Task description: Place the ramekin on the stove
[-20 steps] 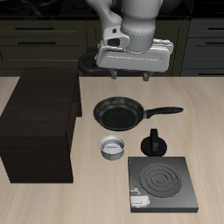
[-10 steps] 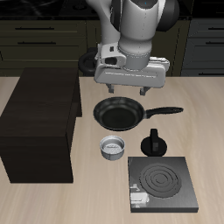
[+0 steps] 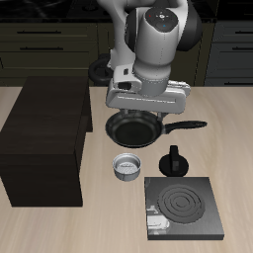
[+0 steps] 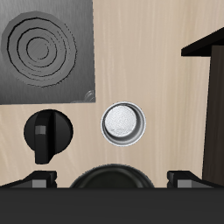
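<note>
the step in hand looks like the approach: the ramekin [image 3: 128, 166] is not yet picked up. it stands upright on the tabletop [image 3: 59, 227], between the frying pan [image 3: 133, 127] and the table's front edge, just beside the stove [image 3: 184, 208] but apart from it. a round black control knob [image 3: 174, 162] stands near it, farther back than the stove. the big dark wooden box [image 3: 44, 138] is on the other side of the ramekin.

the tool [image 3: 146, 111] hangs high above the frying pan, not above the ramekin. in the wrist view the ramekin [image 4: 122, 123] shows clearly beyond the two fingertips [image 4: 41, 179], and the stove [image 4: 48, 50] is further on. the fingers are spread wide and nothing is between them; they touch nothing.

the next move, i judge, is to bring the tool forward over the ramekin, go down, and close on its rim or sides. the control knob is near, so the fingers should keep away from it.
</note>
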You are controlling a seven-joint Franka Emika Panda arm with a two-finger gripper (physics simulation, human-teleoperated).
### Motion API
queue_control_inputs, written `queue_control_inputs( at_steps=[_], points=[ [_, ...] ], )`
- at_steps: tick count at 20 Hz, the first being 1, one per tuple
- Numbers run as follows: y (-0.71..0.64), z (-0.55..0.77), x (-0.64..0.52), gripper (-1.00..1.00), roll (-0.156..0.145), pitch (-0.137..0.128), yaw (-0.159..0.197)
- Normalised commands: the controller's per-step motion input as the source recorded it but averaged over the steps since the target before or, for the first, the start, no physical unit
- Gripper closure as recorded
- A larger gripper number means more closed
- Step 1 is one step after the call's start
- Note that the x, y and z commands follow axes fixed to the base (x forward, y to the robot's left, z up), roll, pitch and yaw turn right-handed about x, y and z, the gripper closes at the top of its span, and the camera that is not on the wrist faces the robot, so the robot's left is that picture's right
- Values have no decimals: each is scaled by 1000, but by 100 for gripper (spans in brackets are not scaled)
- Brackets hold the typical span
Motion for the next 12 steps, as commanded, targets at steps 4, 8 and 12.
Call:
queue_control_inputs(
  at_steps=[4, 8, 12],
  points=[
    [28, -250, 60, -100, 8, 31, -21],
    [80, -231, 4, -100, 12, 11, 3],
    [109, -194, -24, -100, 26, -16, 17]
  ],
)
